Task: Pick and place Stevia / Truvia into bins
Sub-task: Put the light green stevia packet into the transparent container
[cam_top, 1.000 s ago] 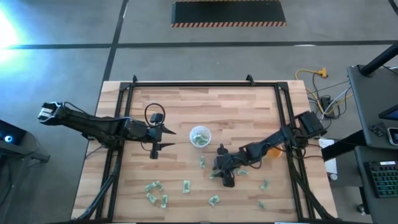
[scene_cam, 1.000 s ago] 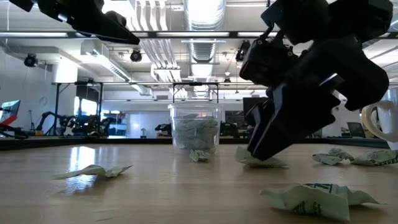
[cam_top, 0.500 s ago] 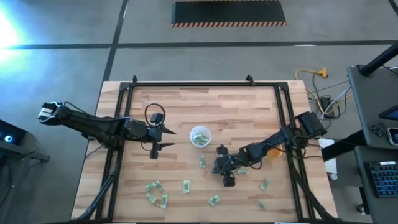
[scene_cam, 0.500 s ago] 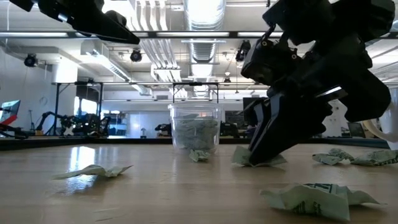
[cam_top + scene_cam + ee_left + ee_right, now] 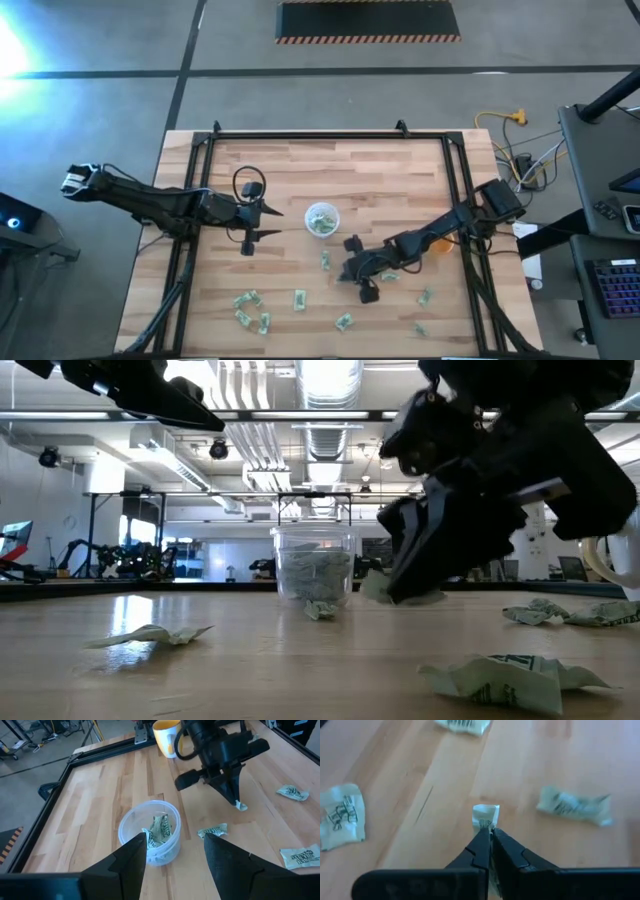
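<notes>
Green and white Stevia packets lie scattered on the wooden table, one [image 5: 325, 261] just near of the bin and several [image 5: 250, 305] by the near edge. The bin, a translucent cup [image 5: 321, 219] with packets inside, stands mid-table. My right gripper [image 5: 345, 275] is on the near right of the cup, shut on one packet [image 5: 485, 816]. My left gripper [image 5: 175, 855] hovers open to the left of the cup, holding nothing. My right gripper pinches one end of the packet [image 5: 486, 826] between its two fingertips, slanting down from the table's right. The packet sticks out past the tips and hangs clear of the table [image 5: 373, 586].
An orange mug [image 5: 166, 735] stands by the right arm near the table's right edge. More packets lie right of the gripper [image 5: 425, 297] and at the near edge [image 5: 344, 321]. A black frame [image 5: 330, 135] rims the table.
My right gripper has shut on a packet that lay on the table and raised it clear of the wood, rolling a little and drifting slightly toward the cup. The left arm has kept still.
</notes>
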Available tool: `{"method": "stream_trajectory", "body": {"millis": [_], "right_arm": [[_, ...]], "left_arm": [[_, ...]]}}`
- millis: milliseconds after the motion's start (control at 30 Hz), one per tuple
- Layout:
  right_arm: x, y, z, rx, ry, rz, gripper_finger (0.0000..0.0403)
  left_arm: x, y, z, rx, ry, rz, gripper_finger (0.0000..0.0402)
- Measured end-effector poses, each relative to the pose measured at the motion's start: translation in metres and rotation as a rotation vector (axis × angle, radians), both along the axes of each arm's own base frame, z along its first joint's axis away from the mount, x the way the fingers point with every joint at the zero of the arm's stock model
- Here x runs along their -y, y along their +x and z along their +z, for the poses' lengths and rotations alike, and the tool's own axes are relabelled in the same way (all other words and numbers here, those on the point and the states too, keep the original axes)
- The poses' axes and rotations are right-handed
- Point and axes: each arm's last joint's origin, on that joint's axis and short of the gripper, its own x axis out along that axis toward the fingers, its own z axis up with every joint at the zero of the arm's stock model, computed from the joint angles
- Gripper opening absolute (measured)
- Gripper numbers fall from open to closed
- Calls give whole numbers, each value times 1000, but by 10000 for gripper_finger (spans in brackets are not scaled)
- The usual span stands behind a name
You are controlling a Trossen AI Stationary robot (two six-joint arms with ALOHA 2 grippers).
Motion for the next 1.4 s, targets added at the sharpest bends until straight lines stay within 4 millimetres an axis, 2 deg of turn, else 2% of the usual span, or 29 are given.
{"method": "stream_trajectory", "body": {"millis": [267, 400, 500, 833, 1133, 1233, 1400], "right_arm": [[6, -1, 38, 179, -199, -52, 9], [15, -2, 58, 265, -365, -196, 9], [28, -1, 65, 288, -433, -290, 9], [77, 10, 64, 256, -451, -427, 9], [103, 15, 63, 256, -330, -341, 11], [106, 16, 63, 255, -303, -338, 26], [108, 16, 63, 255, -304, -343, 74]], "left_arm": [[0, -2, -4, -37, -7, 6, 183], [-1, -3, -8, -83, -50, 32, 183], [0, -2, -11, -104, -78, 49, 183], [3, 8, -28, -203, -132, 92, 183], [8, 19, -46, -299, -178, 87, 183], [9, 22, -50, -322, -191, 92, 183], [9, 24, -53, -335, -192, 89, 183]]}}
